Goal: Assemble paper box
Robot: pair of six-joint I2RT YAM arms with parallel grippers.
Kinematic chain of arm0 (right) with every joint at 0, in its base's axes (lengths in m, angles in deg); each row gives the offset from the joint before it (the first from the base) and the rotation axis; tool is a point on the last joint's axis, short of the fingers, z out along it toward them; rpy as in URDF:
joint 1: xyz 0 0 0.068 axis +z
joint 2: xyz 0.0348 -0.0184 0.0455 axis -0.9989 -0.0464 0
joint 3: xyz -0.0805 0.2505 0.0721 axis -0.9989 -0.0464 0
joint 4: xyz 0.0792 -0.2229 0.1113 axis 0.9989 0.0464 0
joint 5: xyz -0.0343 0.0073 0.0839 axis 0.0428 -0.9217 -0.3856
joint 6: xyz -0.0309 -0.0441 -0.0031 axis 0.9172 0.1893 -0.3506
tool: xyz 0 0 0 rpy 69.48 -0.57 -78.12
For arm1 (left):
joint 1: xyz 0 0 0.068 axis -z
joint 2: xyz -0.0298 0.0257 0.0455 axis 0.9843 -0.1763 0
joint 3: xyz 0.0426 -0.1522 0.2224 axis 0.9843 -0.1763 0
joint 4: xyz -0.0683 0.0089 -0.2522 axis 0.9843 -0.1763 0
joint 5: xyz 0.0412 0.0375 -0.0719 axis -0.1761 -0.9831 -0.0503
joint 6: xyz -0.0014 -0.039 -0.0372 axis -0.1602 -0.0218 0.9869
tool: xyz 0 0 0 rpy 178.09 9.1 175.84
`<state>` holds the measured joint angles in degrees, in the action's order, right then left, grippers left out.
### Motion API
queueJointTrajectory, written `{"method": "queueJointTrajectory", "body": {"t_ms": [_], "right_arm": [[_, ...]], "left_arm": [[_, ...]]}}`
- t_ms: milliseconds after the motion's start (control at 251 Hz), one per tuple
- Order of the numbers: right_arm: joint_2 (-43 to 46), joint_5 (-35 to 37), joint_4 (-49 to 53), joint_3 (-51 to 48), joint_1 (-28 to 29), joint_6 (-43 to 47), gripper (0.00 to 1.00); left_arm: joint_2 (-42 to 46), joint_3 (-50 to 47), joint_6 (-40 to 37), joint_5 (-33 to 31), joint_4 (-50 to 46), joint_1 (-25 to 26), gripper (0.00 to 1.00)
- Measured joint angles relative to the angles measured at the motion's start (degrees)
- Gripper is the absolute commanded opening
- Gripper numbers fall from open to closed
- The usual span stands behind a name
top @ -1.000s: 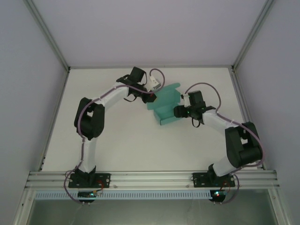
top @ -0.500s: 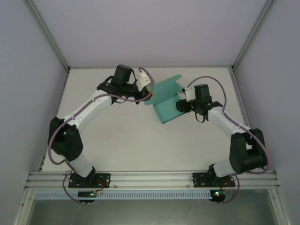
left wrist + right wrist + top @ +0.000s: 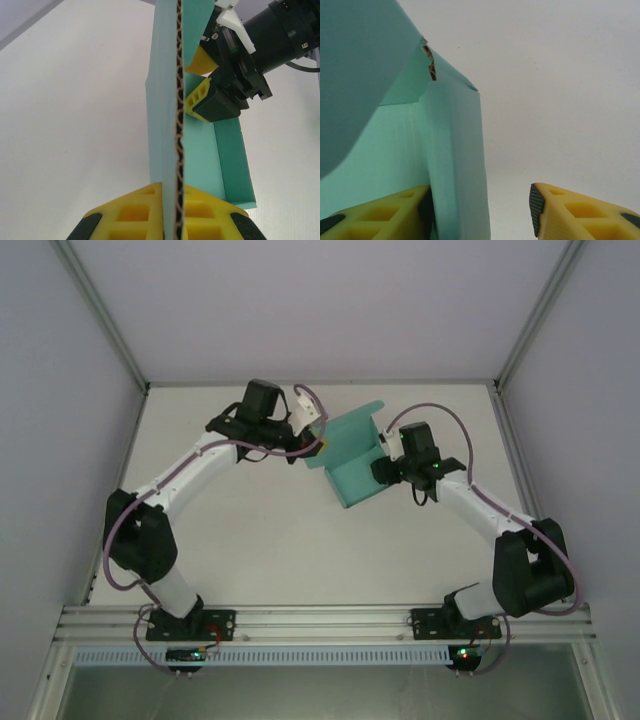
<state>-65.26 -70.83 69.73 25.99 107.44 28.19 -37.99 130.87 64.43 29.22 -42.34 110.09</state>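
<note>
Pinching upright edge of teal paper box (image 3: pixel 350 465) with left gripper (image 3: pixel 172 200) clamped tight, straddling its side wall with right gripper (image 3: pixel 480 210), jaws apart, over white table (image 3: pixel 260 530).

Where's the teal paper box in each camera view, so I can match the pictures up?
Top external: paper box upper centre, between the left claw and right claw.
Left wrist: its upright panel runs edge-on down the centre, pinched at the bottom by the left claw.
Right wrist: on the left, one wall standing inside the open right claw.
Shared landmark: the right claw's yellow fingers, also inside the box in the left wrist view.
</note>
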Motion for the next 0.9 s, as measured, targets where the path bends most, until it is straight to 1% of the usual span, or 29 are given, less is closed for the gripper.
{"method": "queueJointTrajectory", "body": {"t_ms": [56, 160, 331, 495, 579, 647, 702, 794, 870, 902], "right_arm": [[0.0, -0.4, 0.8, 0.4, 0.0, 0.1, 0.59], [0.1, -3.9, 2.3, 0.8, -0.4, 0.2, 0.65], [0.1, -10.6, 4.0, 1.3, -1.5, 0.2, 0.65], [1.4, -15.4, 4.3, 1.3, -3.3, -0.7, 0.68], [2.3, -16.6, 4.3, 1.3, -4.2, -0.9, 0.65], [2.5, -16.6, 4.5, 1.3, -4.5, -0.9, 0.55], [2.4, -16.0, 5.0, 1.3, -4.5, -1.0, 0.52], [1.4, -13.7, 6.4, 1.8, -4.4, -1.0, 0.42], [-0.3, -11.9, 7.4, 2.4, -4.4, -0.6, 0.22], [-1.0, -11.4, 7.6, 2.6, -4.4, -0.7, 0.17]], "left_arm": [[-0.3, 0.4, 0.3, 0.0, -0.4, 0.0, 0.00], [-0.7, 0.5, 0.6, 0.0, -0.9, 0.0, 0.00], [-1.2, 0.5, 0.8, 0.1, -1.0, 0.0, 0.00], [-1.6, 0.5, 0.8, -0.2, -1.1, 0.0, 0.00], [-1.6, 0.5, 0.8, -0.4, -1.2, 0.0, 0.00], [-1.6, 0.5, 0.8, -0.4, -1.4, 0.0, 0.00], [-1.6, 0.5, 0.8, -0.4, -1.5, 0.0, 0.00], [-1.6, 0.5, 0.8, -0.4, -1.8, 0.0, 0.00], [-1.6, 0.5, 0.8, -0.5, -2.1, 0.0, 0.00], [-1.6, 0.5, 0.8, -0.6, -2.1, 0.0, 0.00]]}}
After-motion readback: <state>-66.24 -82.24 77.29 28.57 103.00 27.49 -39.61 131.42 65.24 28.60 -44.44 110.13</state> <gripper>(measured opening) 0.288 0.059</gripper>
